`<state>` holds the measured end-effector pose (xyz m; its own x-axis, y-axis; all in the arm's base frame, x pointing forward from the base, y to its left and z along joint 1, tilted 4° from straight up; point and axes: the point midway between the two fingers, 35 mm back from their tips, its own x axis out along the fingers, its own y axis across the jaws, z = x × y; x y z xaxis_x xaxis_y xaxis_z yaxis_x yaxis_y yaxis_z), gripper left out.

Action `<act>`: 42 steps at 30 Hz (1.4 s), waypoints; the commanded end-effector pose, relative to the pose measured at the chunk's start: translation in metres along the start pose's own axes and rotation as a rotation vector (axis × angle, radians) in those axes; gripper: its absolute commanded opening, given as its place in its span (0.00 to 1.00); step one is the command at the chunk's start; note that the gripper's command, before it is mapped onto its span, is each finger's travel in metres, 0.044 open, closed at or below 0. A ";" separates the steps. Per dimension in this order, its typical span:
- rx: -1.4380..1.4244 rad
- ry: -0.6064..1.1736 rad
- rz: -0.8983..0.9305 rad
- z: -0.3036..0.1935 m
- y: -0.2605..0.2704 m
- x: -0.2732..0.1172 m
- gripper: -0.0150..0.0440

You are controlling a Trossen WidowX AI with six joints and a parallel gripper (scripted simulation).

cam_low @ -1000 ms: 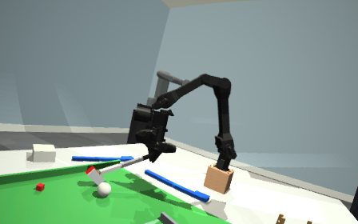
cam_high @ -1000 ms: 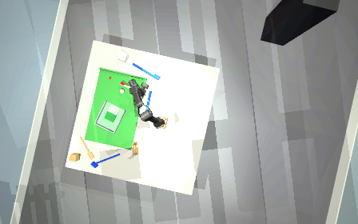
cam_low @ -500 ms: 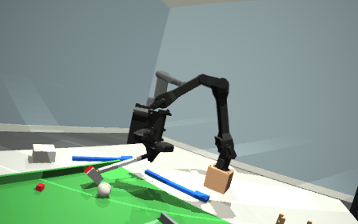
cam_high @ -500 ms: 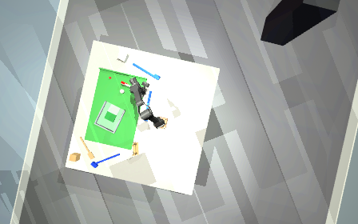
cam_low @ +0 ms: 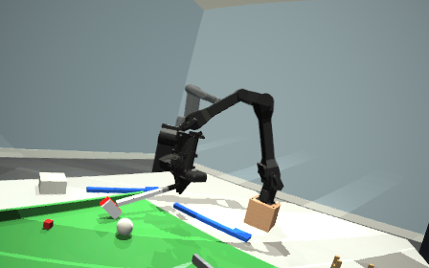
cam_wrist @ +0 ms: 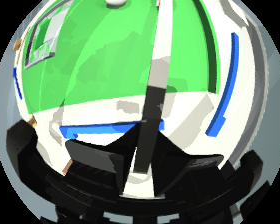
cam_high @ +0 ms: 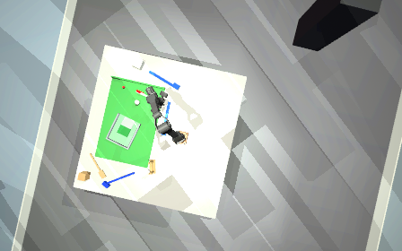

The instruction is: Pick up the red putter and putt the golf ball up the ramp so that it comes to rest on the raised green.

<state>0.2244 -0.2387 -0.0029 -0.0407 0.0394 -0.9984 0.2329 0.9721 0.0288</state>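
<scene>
The red putter, with a white shaft and a red and white head, is held by its dark grip; its shaft runs forward from the fingers in the wrist view. My gripper is shut on that grip, above the mat's edge. The white golf ball sits on the green mat. In the top view the head is apart from the ball, on the side away from the ramp. I cannot tell whether the head touches the mat. The raised green is a small square inside the grey-rimmed ramp.
A red cube is on the mat. Blue clubs lie beside it, one under the arm. A white block stands behind. A wooden club, block and stand are near the mat's other end.
</scene>
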 end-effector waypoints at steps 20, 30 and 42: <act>-0.025 -0.004 0.007 -0.001 0.123 -0.039 0.25; -0.028 0.001 0.005 -0.003 0.122 -0.053 0.25; -0.028 0.001 0.005 -0.003 0.122 -0.053 0.25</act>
<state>0.2511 -0.1208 0.0538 -0.0437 0.0457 -0.9980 0.2062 0.9779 0.0357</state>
